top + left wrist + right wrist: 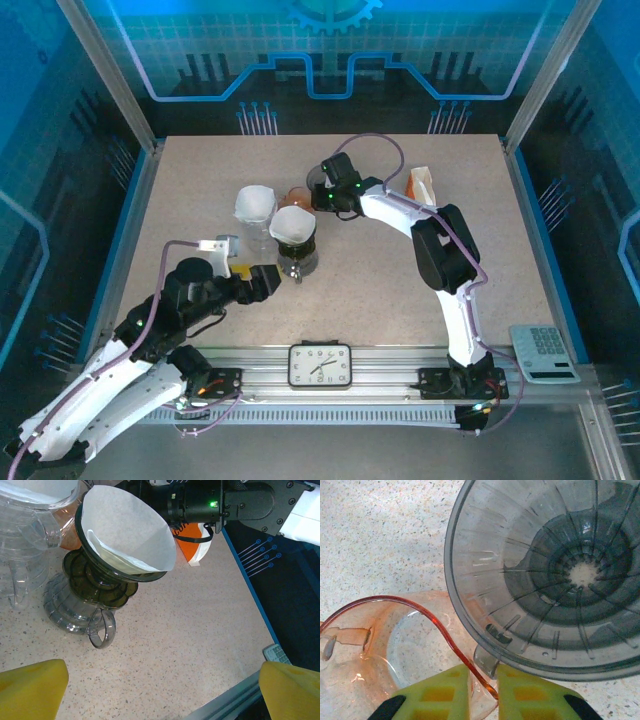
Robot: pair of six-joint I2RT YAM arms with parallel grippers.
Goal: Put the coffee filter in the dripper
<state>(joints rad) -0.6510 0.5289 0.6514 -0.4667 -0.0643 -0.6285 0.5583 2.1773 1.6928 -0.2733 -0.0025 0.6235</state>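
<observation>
The coffee filter (pixel 125 535) is thin paper: light, floppy, easily creased, best pinched at its rim. It sits in the dark dripper (pixel 100 577) near the middle of the counter (pixel 190 645). The left tool (pixel 160 689) hangs released, jaws wide, just toward the near edge from it. The right tool (pixel 484 691), toward the far edge, has its jaws nearly together over the rim of a pink cup (pixel 380 655); whether it grips I cannot tell.

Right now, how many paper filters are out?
2: left filter in the clear dripper, right filter in the dark dripper beside it; the packet may hide more.
</observation>
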